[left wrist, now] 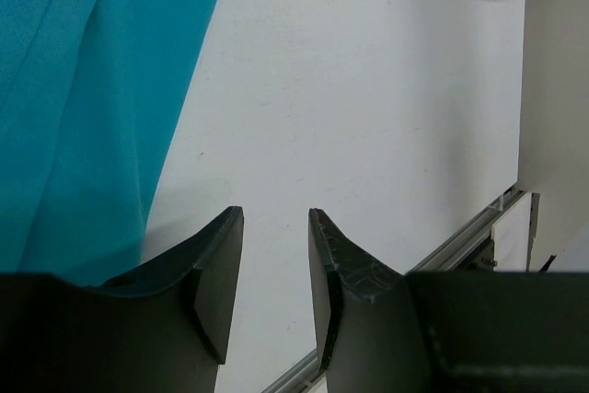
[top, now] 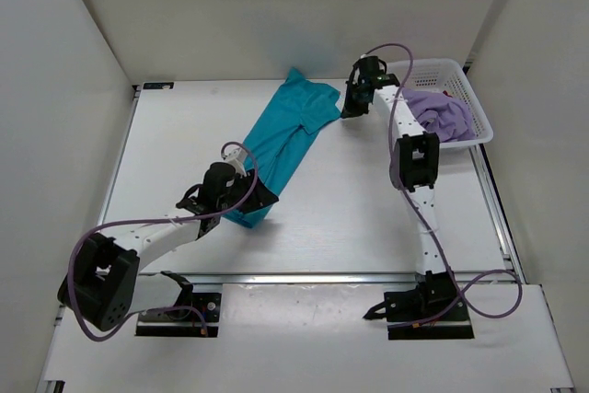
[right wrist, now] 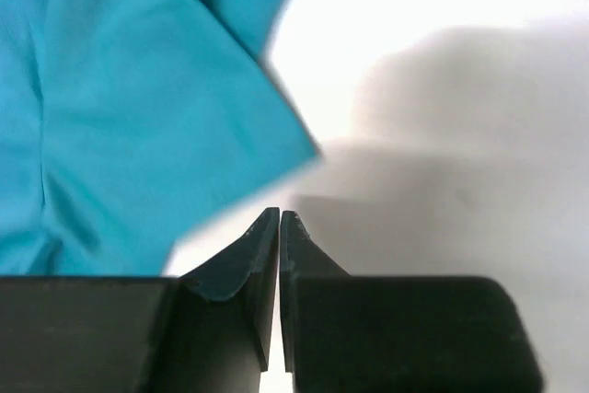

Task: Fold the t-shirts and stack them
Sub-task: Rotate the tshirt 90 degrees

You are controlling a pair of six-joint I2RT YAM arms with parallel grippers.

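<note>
A flat white table [top: 350, 209] fills the floor of a plain white-walled enclosure, with the two arm bases at its near edge. On it lies the teal short-sleeved fabric t-shirt [top: 281, 144], drawn out into a long narrow band. Its long axis runs on a diagonal, the narrower end pointing toward the near left and the broader end toward the far right. It sits roughly mid-table, a little left of centre. The left gripper [top: 250, 207] is low at the band's near end. In its wrist view the jaws stand parted with only bare table between them [left wrist: 276, 213], and the teal cloth [left wrist: 83, 89] lies just to one side, not between the fingers. The right gripper [top: 352, 109] is at the far end, just beside the shirt's broad edge. Its wrist view shows the two fingers pressed almost together [right wrist: 280, 216], with nothing caught in the thin slit. A corner of the teal fabric [right wrist: 138, 117] ends just ahead of the tips — near, but apart. At the far right corner stands a white plastic mesh basket [top: 433, 65], and a light lavender fabric t-shirt [top: 442, 115] is bunched inside it.
</note>
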